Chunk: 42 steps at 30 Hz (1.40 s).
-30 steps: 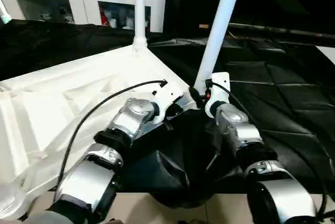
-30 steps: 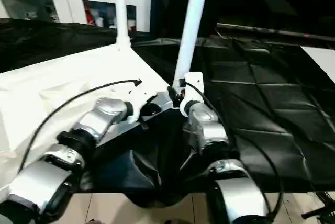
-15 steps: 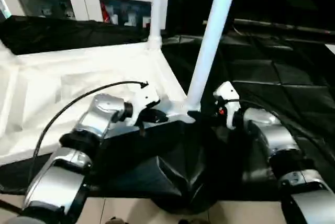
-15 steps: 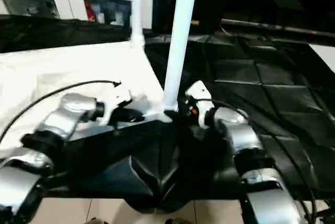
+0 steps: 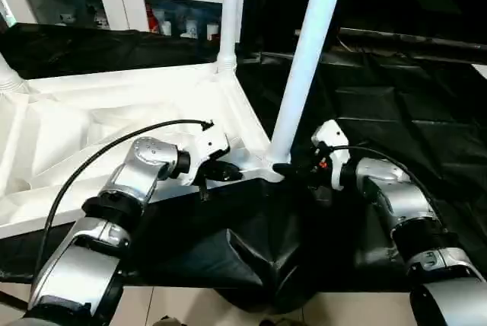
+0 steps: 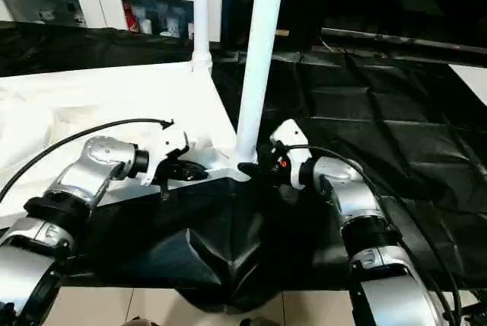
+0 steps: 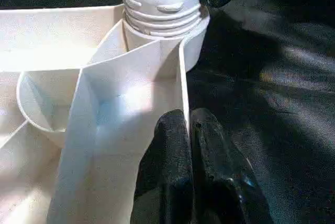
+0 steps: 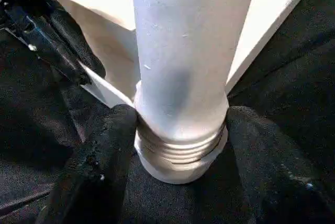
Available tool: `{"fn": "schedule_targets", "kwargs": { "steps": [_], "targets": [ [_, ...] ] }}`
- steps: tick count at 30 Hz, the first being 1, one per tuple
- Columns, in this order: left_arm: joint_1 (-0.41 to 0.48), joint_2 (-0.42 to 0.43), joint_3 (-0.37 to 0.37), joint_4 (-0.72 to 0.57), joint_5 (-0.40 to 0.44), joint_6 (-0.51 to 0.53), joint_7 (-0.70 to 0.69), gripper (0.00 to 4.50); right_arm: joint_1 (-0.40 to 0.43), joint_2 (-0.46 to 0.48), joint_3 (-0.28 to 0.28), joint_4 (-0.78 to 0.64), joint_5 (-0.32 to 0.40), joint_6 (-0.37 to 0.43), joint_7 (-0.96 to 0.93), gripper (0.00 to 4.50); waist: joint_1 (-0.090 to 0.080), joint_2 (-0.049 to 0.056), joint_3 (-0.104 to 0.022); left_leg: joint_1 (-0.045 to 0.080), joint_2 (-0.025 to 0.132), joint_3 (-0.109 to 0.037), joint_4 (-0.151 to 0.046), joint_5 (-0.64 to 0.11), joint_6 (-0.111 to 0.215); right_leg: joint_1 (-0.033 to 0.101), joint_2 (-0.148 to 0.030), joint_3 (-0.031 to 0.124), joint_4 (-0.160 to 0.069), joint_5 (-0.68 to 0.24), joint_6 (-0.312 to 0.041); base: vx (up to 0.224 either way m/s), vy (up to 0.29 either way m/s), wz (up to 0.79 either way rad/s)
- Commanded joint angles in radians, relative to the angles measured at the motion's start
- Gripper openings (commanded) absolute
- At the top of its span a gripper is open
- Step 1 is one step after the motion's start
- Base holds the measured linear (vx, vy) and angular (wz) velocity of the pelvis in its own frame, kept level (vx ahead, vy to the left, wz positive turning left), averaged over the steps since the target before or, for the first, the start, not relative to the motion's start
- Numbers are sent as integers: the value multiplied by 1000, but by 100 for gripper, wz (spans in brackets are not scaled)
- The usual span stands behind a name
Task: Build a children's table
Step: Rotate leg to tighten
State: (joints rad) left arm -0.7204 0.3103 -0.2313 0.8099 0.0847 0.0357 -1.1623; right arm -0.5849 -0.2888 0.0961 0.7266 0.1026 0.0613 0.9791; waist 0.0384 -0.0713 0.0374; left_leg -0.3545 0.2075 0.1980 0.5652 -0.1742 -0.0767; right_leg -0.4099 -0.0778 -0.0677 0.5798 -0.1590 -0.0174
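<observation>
The tabletop [image 5: 114, 113] lies upside down on the black cloth [image 5: 396, 113], filling the left half of the head views, ribs facing up. A leg [image 5: 308, 59] stands upright in the near corner socket, centre of frame, its ribbed base seated in the socket. A second leg [image 5: 229, 14] stands in the far corner socket, top centre.

The left gripper [image 5: 221, 174] is closed: in the left wrist view its fingers [image 7: 172, 150] pinch the thin edge wall of the tabletop just beside the near socket.

The right gripper [image 8: 180, 130] is partly open; its fingers [image 8: 104, 150] flank the base of the near leg, one on each side. Whether they press the leg cannot be told.
</observation>
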Motion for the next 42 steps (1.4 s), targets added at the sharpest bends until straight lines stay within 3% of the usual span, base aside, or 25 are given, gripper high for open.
{"fn": "schedule_targets", "kwargs": {
  "steps": [1, 2, 5, 11, 14, 20, 27, 34, 42],
  "targets": [
    [15, -36, -25, -16, -28, -16, -50, 0, 3, 21, 17, -3, 5, 0, 13, 297, 3, -1, -54, 6, 30, -10, -56, -212, 59, 50, -63, 43, -56, -242, -215, 0, 0, 0],
    [14, -35, -25, -15, -27, -16, -50, 0, 0, 23, 12, 0, 13, 8, 21, 321, 3, -2, -54, 6, 30, -9, -55, -214, 59, 49, -62, 43, -56, -246, -212, 0, 0, 0],
    [13, -34, -23, -14, -26, -16, -47, 0, -2, 24, 10, 3, 13, 9, 21, 340, 3, -2, -55, 6, 30, -9, -55, -200, 62, 50, -63, 44, -53, -224, -217, 0, 0, 0],
    [8, -35, -22, -10, -23, -18, -41, 0, -1, 31, 26, 5, -8, -18, 9, 340, 8, 0, -55, 8, 30, -8, -54, -203, 61, 50, -62, 43, -53, -218, -221, 0, 0, 0],
    [8, -35, -22, -11, -23, -18, -40, 0, -7, 39, 15, 12, 8, 5, 15, 379, 10, 1, -55, 8, 31, -9, -55, -206, 58, 50, -62, 44, -53, -225, -219, 0, 0, 0],
    [4, -34, -20, -6, -21, -19, -39, 0, -16, 38, 35, 35, -38, -38, -22, 379, 12, 1, -57, 8, 30, -8, -54, -183, 58, 51, -62, 44, -47, -181, -228, 0, 0, 0],
    [4, -32, -19, -5, -20, -18, -39, 0, -17, 40, 35, 42, -38, -32, -19, 379, 15, 1, -57, 8, 30, -8, -53, -183, 61, 52, -62, 44, -47, -184, -226, 0, 0, 0],
    [5, -27, -16, -6, -22, -16, -39, 0, -20, 48, 25, 52, -25, -29, -10, 308, 18, -1, -57, 8, 30, -7, -52, -176, 64, 52, -62, 44, -46, -183, -226, 0, 0, 0],
    [7, -21, -17, -9, -21, -14, -43, 0, -15, 56, 25, 50, -21, -32, -2, 272, 20, 0, -57, 8, 30, -8, -52, -189, 58, 52, -62, 44, -47, -201, -222, 0, 0, 0]
  ]
}}
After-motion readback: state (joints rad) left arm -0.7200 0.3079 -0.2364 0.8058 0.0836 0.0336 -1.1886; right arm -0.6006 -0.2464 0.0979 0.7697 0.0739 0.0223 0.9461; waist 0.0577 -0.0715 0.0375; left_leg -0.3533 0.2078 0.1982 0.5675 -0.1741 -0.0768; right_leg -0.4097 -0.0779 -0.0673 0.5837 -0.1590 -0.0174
